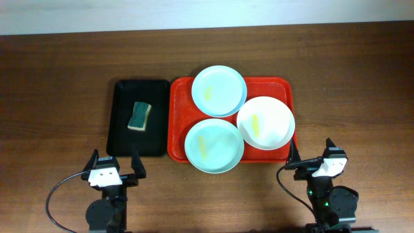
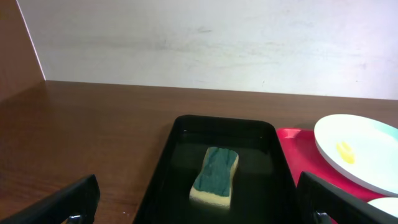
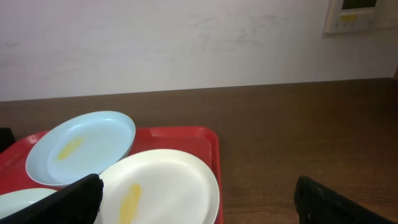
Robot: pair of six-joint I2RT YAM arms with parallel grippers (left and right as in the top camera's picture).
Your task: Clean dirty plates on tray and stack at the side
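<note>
The red tray holds three plates with yellow smears: a mint-blue plate at the back, another mint-blue plate at the front and a white plate at the right. The white plate and back plate show in the right wrist view on the tray. A plate also shows in the left wrist view. My left gripper is open and empty near the front edge, before the black tray. My right gripper is open and empty, at the red tray's front right corner.
A narrow black tray lies left of the red tray and holds a green and yellow sponge. The sponge lies in the black tray ahead of the left fingers. A pale wall runs behind the table.
</note>
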